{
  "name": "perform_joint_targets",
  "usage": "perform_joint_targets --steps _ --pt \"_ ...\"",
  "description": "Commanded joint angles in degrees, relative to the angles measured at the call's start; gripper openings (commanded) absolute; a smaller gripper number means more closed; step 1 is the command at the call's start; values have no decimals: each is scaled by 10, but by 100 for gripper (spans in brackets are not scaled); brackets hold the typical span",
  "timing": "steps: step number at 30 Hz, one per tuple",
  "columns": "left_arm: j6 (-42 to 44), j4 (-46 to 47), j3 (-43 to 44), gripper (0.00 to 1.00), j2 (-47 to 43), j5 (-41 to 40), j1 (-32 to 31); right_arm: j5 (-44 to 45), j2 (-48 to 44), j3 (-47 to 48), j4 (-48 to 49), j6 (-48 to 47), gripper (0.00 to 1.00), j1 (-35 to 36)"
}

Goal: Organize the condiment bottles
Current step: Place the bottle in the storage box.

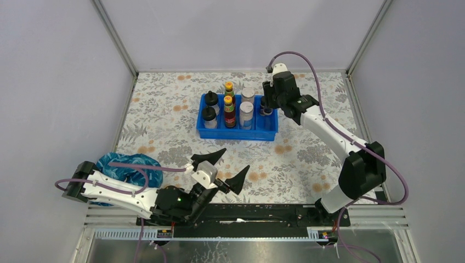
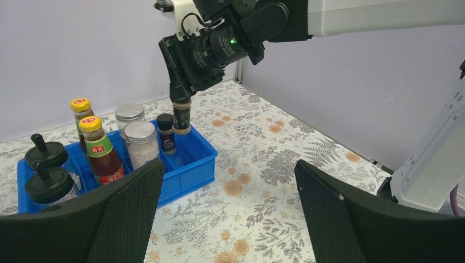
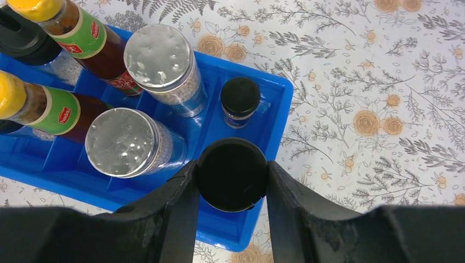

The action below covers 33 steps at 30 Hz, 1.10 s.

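Glossy blue plastic tray (image 3: 281, 104), shiny dimpled metal jar lids (image 3: 158, 52), matt blk bottle cap (image 3: 232, 174)

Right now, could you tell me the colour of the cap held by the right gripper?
Black. The cap shows best in the right wrist view.

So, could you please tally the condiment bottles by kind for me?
Yellow-capped sauce bottles: 2
Silver-lidded jars: 2
Black-domed bottles: 2
Tiny black-capped bottles: 2, one gripped in the right claw
Total: 8
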Motion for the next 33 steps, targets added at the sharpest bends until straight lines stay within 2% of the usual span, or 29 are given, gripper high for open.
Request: perform_joint_targets --steps 1,33 --pt "13 25 10 93 4 -11 1 -19 12 6 35 -8 0 5" --pt "4 16 4 96 13 10 29 -33 57 -43 87 -6 0 6"
